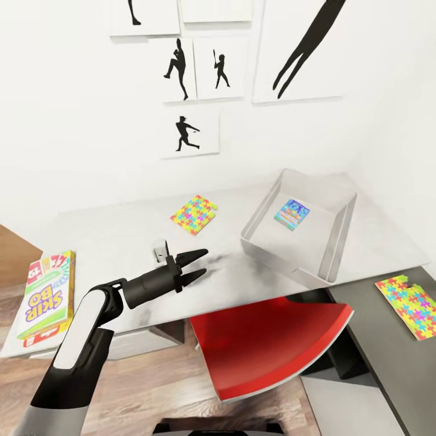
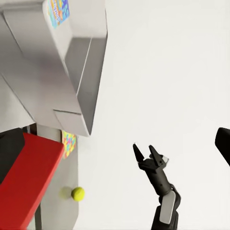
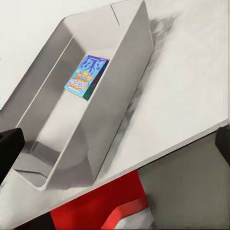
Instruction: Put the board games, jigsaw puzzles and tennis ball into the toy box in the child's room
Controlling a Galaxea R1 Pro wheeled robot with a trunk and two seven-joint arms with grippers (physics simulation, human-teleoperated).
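Head view has the left gripper (image 1: 203,264) hanging over the light grey tabletop (image 1: 109,236) with its jaws spread and nothing between them. Its fingers point toward the toy box (image 1: 330,254), which stands further along the tabletop on the robot's right, well apart from the jaws. One small blue board game (image 1: 292,213) already lies flat on the floor of that box.

The nearest loose toy to those open jaws is a jigsaw puzzle (image 1: 194,214), lying flat on the tabletop just beyond the fingertips and a little to their left, between the gripper and the wall. It is a thin square, so no long axis favours one approach; it sits turned cornerwise to the gripper. The Skip-Bo box (image 1: 47,293) lies behind the gripper on the robot's far left, its long side running away from the robot. A second jigsaw puzzle (image 1: 410,304) rests on the dark grey part of the tabletop at the far right.

The left wrist view shows the tennis ball (image 2: 78,193) resting on the tabletop, and the right gripper (image 2: 151,155) held in the air with its jaws apart and empty.

My judgement is that the left arm is better placed for the first puzzle, the right arm for the second.
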